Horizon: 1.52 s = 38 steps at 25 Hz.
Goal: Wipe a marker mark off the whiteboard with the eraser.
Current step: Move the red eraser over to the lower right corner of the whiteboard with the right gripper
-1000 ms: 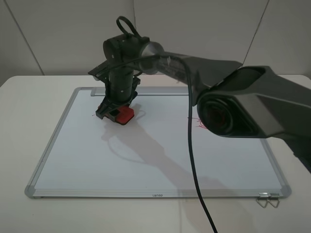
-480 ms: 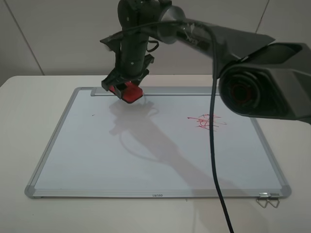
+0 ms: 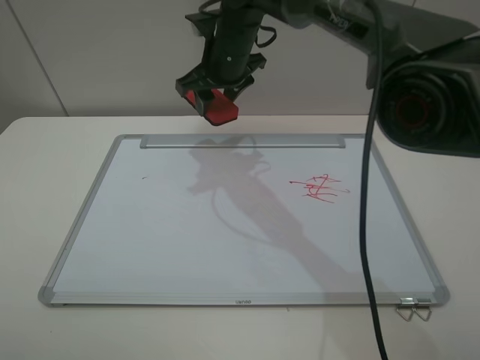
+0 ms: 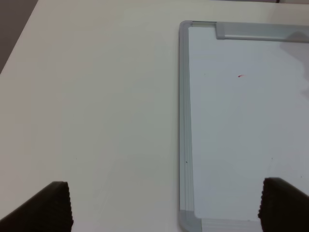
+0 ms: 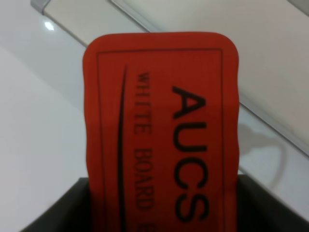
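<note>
High over the far edge of the whiteboard (image 3: 187, 240) hangs my right gripper (image 3: 214, 94), shut on the red eraser (image 3: 220, 109). Up close in the right wrist view, the eraser (image 5: 161, 135) shows dark lettering and is clamped between the dark jaws. It is well clear of the board (image 5: 29, 121). No wide red marker mark with a slanting tail shows on the board. Only a tiny red fleck (image 3: 144, 178) is left in the far-left area, also caught by the left wrist view as a fleck (image 4: 241, 76). My left gripper (image 4: 169, 205) is open over the table beside the board's left edge (image 4: 185, 121).
A smaller compact red scribble (image 3: 320, 187) sits on the board's right half. The silver rail (image 3: 244, 141) runs along the far edge. A metal clip (image 3: 414, 307) lies at the near right corner. The right arm's cable (image 3: 365, 225) hangs across the board's right side.
The right arm has lifted the eraser off the board's far-left area and carried it up and to the right, above the rail. The compact scribble came out from behind the arm.
</note>
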Motion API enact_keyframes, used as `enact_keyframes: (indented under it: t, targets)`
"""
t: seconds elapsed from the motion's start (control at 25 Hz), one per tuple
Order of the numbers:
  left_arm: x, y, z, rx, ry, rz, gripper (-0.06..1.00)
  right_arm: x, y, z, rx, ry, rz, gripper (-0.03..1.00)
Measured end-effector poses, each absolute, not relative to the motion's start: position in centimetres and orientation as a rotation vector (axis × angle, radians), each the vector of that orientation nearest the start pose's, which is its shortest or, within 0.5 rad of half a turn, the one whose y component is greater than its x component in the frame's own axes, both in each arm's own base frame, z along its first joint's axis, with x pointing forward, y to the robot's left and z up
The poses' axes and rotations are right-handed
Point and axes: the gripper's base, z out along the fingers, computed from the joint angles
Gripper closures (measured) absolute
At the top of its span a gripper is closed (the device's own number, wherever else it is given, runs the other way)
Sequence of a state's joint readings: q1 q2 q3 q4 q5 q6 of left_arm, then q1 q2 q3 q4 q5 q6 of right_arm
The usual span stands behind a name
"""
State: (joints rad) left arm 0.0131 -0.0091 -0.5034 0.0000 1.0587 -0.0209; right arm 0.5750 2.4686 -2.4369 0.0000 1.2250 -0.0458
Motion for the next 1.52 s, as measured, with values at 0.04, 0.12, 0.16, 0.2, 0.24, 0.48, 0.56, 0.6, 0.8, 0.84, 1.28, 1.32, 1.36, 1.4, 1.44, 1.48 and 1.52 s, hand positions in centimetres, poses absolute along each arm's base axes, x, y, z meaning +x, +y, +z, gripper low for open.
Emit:
enact_keyframes:
  t: [0.04,0.12,0.16,0.2,0.24,0.48,0.56,0.6,0.8,0.84,1.28,1.32,1.36,1.4,1.44,1.48,1.52]
  targets:
    - [-0.7,0.0,27.8,-0.034,2.029,-0.005,0.17,44.6,28.5,22.1,-0.832,2.621,0.145,0.46]
    - [-0.7,0.0,27.8,-0.034,2.029,-0.005,0.17,45.0,27.8,21.9,-0.805,2.637,0.155,0.46]
    - [-0.7,0.0,27.8,-0.034,2.029,-0.005,0.17,45.2,27.3,21.8,-0.785,2.653,0.16,0.46]
    - [-0.7,0.0,27.8,-0.034,2.029,-0.005,0.17,45.3,26.7,21.6,-0.767,2.673,0.158,0.46]
    - [-0.7,0.0,27.8,-0.034,2.029,-0.005,0.17,45.4,26.1,21.3,-0.753,2.693,0.151,0.46]
    - [-0.7,0.0,27.8,-0.034,2.029,-0.005,0.17,44.7,22.3,19.3,-0.701,2.844,0.07,0.46]
    - [-0.7,0.0,27.8,-0.034,2.029,-0.005,0.17,43.9,21.3,18.5,-0.669,2.907,0.054,0.46]
    - [-0.7,0.0,27.8,-0.034,2.029,-0.005,0.17,43.4,20.9,18.1,-0.65,2.939,0.047,0.46]
    - [-0.7,0.0,27.8,-0.034,2.029,-0.005,0.17,40.7,19.6,16.9,-0.576,2.947,0.054,0.46]
    - [-0.7,0.0,27.8,-0.034,2.029,-0.005,0.17,40.0,19.3,16.7,-0.563,2.945,0.057,0.46]
    - [-0.7,0.0,27.8,-0.034,2.029,-0.005,0.17,31.1,11.1,16.4,-0.307,2.927,0.09,0.46]
    - [-0.7,0.0,27.8,-0.034,2.029,-0.005,0.17,30.4,10.3,16.2,-0.272,2.931,0.089,0.46]
    - [-0.7,0.0,27.8,-0.034,2.029,-0.005,0.17,29.9,9.6,16.2,-0.24,2.928,0.088,0.46]
    - [-0.7,0.0,27.8,-0.034,2.029,-0.005,0.17,29.3,8.9,15.9,-0.211,2.936,0.084,0.46]
    - [-0.7,0.0,27.8,-0.034,2.029,-0.005,0.17,28.7,8.3,15.6,-0.19,2.944,0.081,0.46]
    - [-0.7,0.0,27.8,-0.034,2.029,-0.005,0.17,28.2,7.8,15.3,-0.169,2.95,0.077,0.46]
    - [-0.7,0.0,27.8,-0.034,2.029,-0.005,0.17,27.9,7.3,15.0,-0.151,2.954,0.074,0.46]
